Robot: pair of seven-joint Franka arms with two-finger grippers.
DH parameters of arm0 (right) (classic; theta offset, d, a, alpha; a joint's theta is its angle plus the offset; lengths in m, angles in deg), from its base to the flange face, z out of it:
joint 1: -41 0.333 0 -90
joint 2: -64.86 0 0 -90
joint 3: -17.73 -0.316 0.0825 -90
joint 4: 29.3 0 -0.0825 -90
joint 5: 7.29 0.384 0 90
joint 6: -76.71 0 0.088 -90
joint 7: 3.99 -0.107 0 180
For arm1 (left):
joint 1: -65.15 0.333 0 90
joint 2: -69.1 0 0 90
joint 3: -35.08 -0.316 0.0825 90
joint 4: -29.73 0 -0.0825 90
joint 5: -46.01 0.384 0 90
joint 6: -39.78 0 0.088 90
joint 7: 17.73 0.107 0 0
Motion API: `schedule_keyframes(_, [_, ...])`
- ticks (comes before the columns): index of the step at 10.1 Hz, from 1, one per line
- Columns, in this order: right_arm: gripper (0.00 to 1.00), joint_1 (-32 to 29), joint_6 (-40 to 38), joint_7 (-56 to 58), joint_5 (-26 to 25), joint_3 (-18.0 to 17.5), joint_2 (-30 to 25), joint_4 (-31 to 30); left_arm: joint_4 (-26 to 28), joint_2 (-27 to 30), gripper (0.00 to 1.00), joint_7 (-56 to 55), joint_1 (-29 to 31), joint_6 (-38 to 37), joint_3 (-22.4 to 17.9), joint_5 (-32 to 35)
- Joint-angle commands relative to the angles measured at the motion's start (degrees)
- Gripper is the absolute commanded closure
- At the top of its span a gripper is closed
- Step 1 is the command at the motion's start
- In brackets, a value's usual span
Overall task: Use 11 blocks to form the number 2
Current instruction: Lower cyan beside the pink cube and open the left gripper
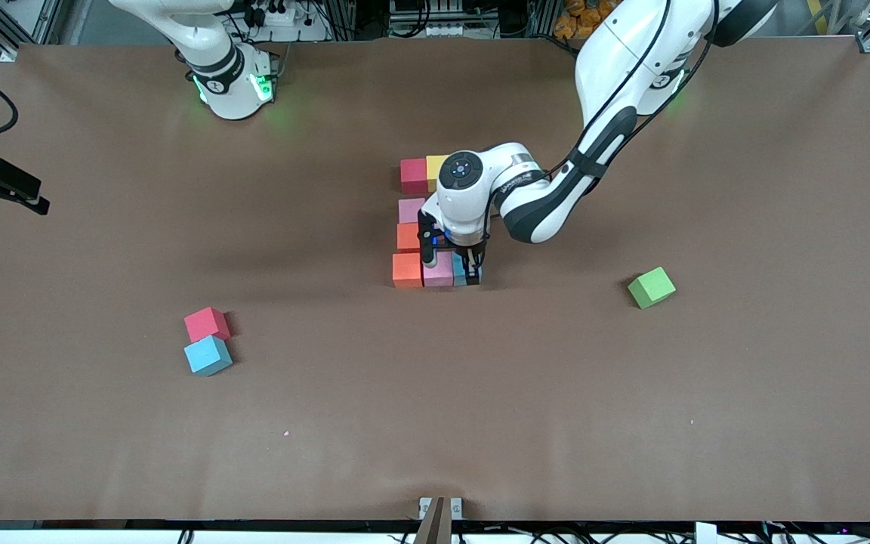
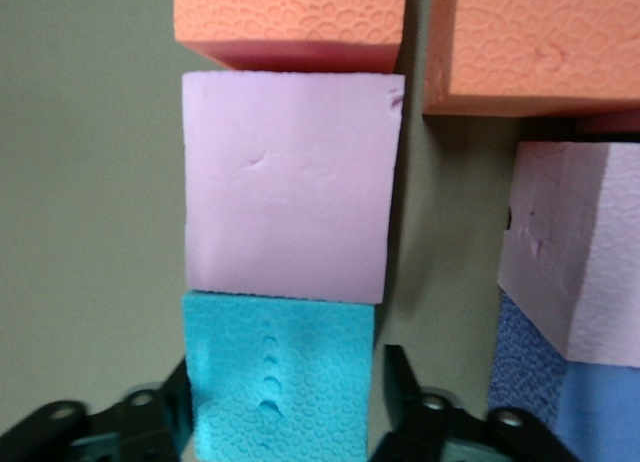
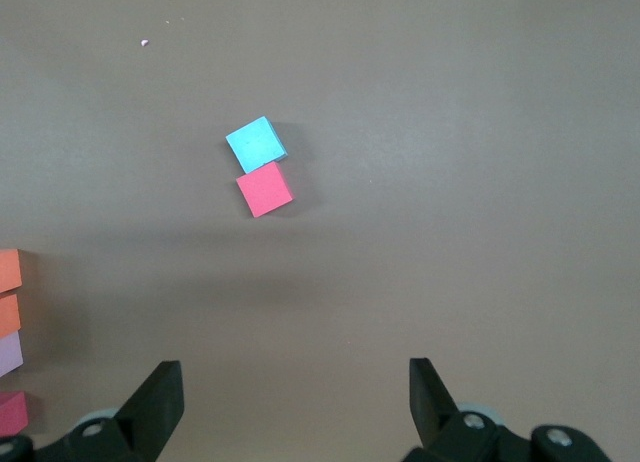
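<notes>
The blocks of the number 2 (image 1: 410, 210) lie mid-table, partly hidden under my left hand. A red (image 1: 413, 175) and a yellow (image 1: 436, 168) cube are farthest from the front camera. Then come pink and orange (image 1: 408, 236), and a nearest row of orange (image 1: 407, 270), pink (image 1: 439, 270) and light blue (image 1: 459, 272). My left gripper (image 1: 471, 270) (image 2: 285, 407) straddles that light blue cube (image 2: 275, 382), which rests on the table. The jaws are open, with a gap at one finger (image 2: 400, 392). My right gripper (image 1: 1, 185) (image 3: 295, 392) waits open and empty at the right arm's end.
A loose red-pink cube (image 1: 207, 324) (image 3: 264, 189) and a light blue cube (image 1: 208, 355) (image 3: 255, 144) touch each other toward the right arm's end, nearer the front camera. A green cube (image 1: 651, 287) lies alone toward the left arm's end.
</notes>
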Motion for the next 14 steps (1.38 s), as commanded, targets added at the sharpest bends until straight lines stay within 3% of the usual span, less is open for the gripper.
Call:
schedule_keyframes(1, [0.00, 0.7, -0.3, -0.2, -0.1, 0.7, 0.6, 0.9, -1.6, -0.2, 0.00, -0.2, -0.3, 0.5, -0.2, 1.4])
schedule_keyframes(5, [0.00, 0.6, -0.4, -0.2, 2.3, 0.7, 1.1, 1.5, -1.4, 2.8, 0.00, -2.0, 0.6, -0.3, 0.5, -0.8])
schedule_keyframes(8, [0.00, -1.6, -0.8, 4.0, 2.4, 0.8, 0.9, 1.6, -1.6, 7.3, 0.00, -5.2, 1.4, -4.4, 0.9, -7.1])
schedule_keyframes(14, [0.00, -3.3, -1.0, 6.7, 2.6, 0.8, 0.9, 1.9, -2.3, 18.2, 0.00, -5.7, 11.6, -11.7, 0.6, -19.1])
